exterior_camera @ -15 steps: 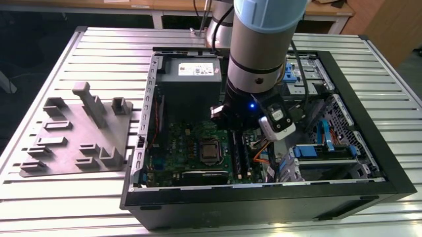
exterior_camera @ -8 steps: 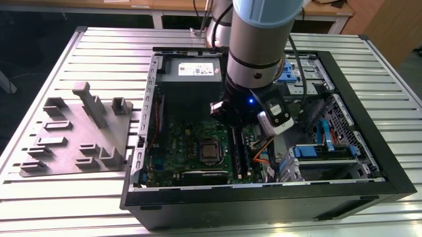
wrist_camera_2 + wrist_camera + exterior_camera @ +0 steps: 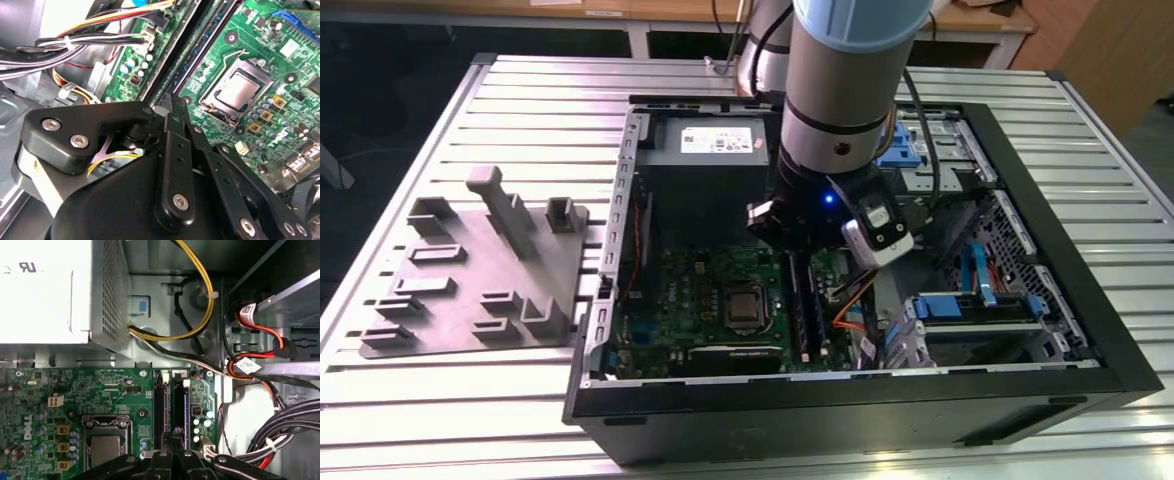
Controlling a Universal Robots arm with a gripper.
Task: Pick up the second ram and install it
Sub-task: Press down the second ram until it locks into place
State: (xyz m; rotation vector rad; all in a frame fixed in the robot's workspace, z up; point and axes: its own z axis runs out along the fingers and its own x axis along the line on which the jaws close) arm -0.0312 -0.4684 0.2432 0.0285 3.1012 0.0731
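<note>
Grey moulded fixture (image 3: 474,275) lies at the exterior view's left on the slatted table (image 3: 1067,130), well apart from the work. Next comes the open computer case (image 3: 854,395) with the pale power-supply box (image 3: 707,145) at its far end and the green circuit board (image 3: 674,300) below it, processor socket (image 3: 743,303) in the middle.

Just right of the socket stand the long black slots. The second ram (image 3: 178,405) appears to be the dark stick standing on edge in the slot farther from the socket. Its long axis runs along the rails, from the power-supply side toward the case's near wall.

The gripper (image 3: 172,102) hangs straight over that line. In both wrist views the jaws look drawn together with no gap, tips at the stick's top edge. They do not pinch it; whether they bear on it I cannot tell. So the stick lies directly beneath the jaws, lengthwise under them, not off to a side.

Rightmost, orange and yellow cables (image 3: 854,305) and the blue-tabbed drive bays (image 3: 974,305) crowd close beside the arm.
</note>
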